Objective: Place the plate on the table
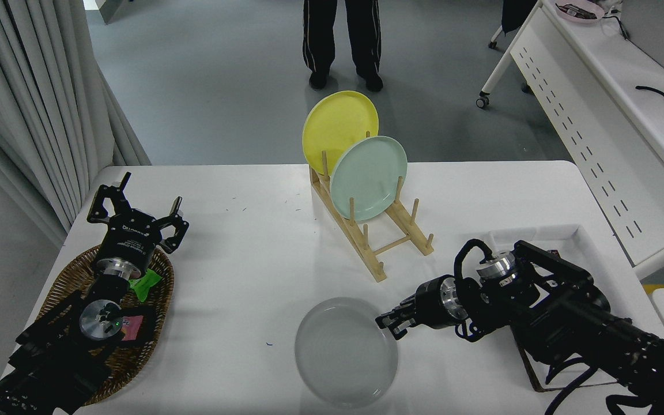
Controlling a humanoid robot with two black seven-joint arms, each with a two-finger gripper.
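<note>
Glossy pale grey-white round plate lies flat on the white desk near its front edge, its right rim apparently pinched in the right end effector, so withdrawing before releasing could drag it off.
</note>
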